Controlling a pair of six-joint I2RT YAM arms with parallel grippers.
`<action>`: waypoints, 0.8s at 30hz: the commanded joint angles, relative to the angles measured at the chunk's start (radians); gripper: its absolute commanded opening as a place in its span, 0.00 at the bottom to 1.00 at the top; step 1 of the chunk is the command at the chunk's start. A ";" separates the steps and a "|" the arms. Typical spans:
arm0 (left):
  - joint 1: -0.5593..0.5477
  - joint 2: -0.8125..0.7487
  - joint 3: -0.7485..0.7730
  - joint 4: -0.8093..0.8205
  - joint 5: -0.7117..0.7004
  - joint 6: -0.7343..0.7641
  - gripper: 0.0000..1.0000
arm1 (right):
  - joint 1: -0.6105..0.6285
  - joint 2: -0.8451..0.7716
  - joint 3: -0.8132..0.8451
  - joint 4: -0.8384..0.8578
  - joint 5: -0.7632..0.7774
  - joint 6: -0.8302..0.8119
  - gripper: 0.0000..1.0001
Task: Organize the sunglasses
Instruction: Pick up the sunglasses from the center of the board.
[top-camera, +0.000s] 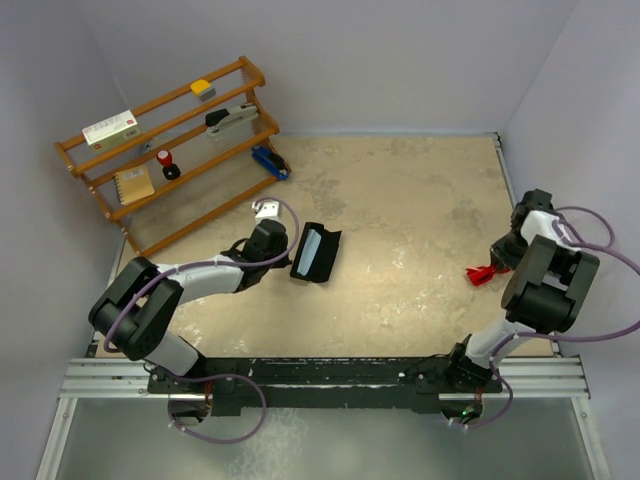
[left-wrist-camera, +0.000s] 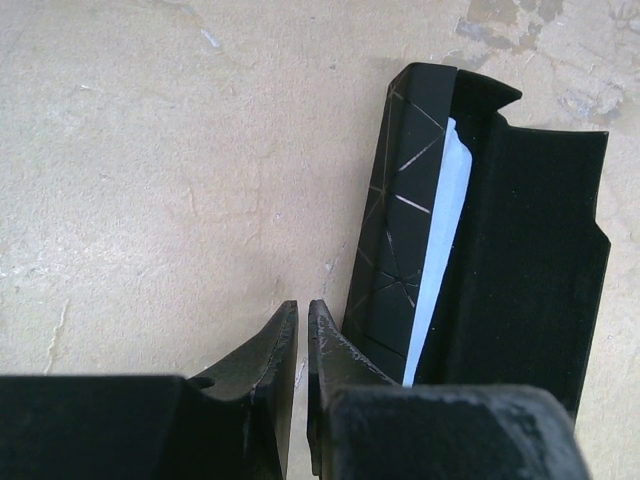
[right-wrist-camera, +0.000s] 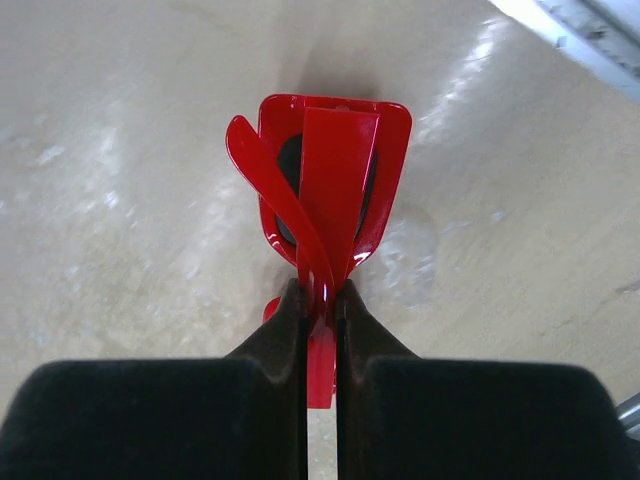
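The red folded sunglasses (right-wrist-camera: 330, 170) lie on the table at the far right (top-camera: 482, 273). My right gripper (right-wrist-camera: 320, 292) is shut on them, its black fingers pinching the folded arms near the middle. The long black case (top-camera: 316, 252) lies open near the table's middle left, a pale blue cloth (left-wrist-camera: 437, 255) showing inside it. My left gripper (left-wrist-camera: 302, 308) is shut with nothing in it, its tips just left of the case's near end (left-wrist-camera: 400, 230). In the top view the left gripper (top-camera: 280, 252) sits right beside the case.
A wooden rack (top-camera: 170, 150) stands at the back left with a white box (top-camera: 111, 129), a yellow block (top-camera: 202, 89), a stapler (top-camera: 232, 117), a notebook (top-camera: 133, 184) and small red and black items. A blue object (top-camera: 270, 162) lies at its foot.
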 joint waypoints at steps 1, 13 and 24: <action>-0.013 -0.018 0.012 0.042 -0.013 -0.009 0.06 | 0.122 -0.056 0.048 -0.014 0.060 -0.020 0.00; -0.021 -0.039 -0.021 0.039 -0.039 -0.009 0.06 | 0.496 -0.060 0.130 -0.038 0.127 -0.054 0.00; -0.023 0.025 -0.039 0.061 -0.058 -0.007 0.06 | 0.774 -0.011 0.226 -0.050 0.081 -0.046 0.00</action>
